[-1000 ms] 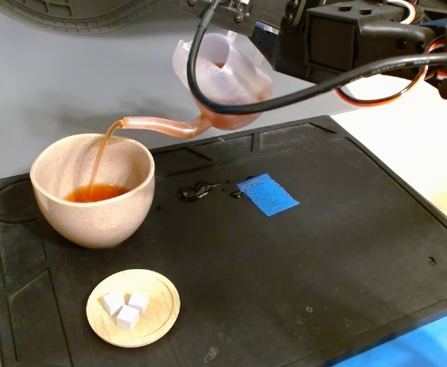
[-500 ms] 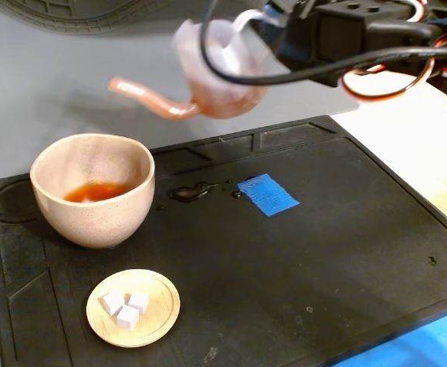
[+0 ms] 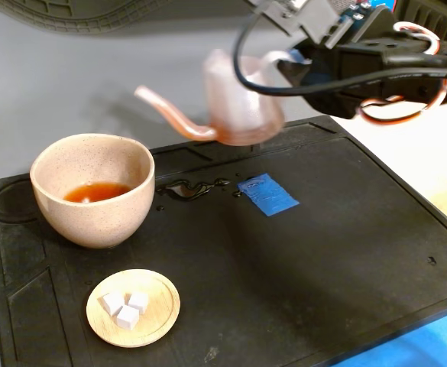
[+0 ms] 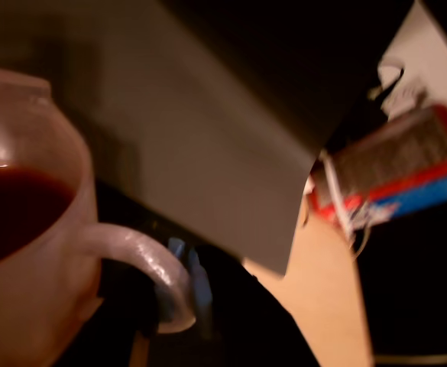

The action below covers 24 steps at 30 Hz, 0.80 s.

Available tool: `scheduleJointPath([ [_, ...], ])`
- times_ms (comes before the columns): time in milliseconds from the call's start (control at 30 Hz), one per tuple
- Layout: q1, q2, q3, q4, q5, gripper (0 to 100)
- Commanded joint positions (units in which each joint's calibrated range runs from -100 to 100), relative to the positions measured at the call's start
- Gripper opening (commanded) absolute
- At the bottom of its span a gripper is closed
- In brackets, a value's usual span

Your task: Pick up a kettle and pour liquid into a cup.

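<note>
A black mat (image 3: pixel 299 260) fills the fixed view's lower frame, the cup (image 3: pixel 93 187) at centre left holding liquid (image 3: pixel 95 192). Upper centre, the gripper (image 3: pixel 284 65) clamps the kettle (image 3: pixel 238 103) by its handle, airborne, spout toward the cup.

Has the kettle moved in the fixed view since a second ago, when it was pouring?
Yes. The kettle has shifted right, away from the cup; its spout tip no longer hangs over the rim, and it now sits above the blue tape patch.
</note>
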Motion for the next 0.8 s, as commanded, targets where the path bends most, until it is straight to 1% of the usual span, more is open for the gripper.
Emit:
scheduleJointPath([
  [0,0.85,-1.39,1.42,-0.36,-2.92,1],
  [33,0.85,-1.39,3.32,-0.53,-4.65,1],
  [167,1.69,-1.3,7.31,-0.44,-5.54,1],
  [267,2.45,-1.3,10.22,-0.62,-8.64,1],
  [333,2.14,-1.3,12.49,-0.7,-12.0,1],
  [367,2.14,-1.3,12.94,-0.79,-12.57,1],
  [667,2.53,-0.54,12.94,-0.88,-12.0,1],
  [733,2.98,-0.45,13.03,-0.88,-9.43,1],
  [767,3.21,-0.45,13.3,-0.88,-9.01,1],
])
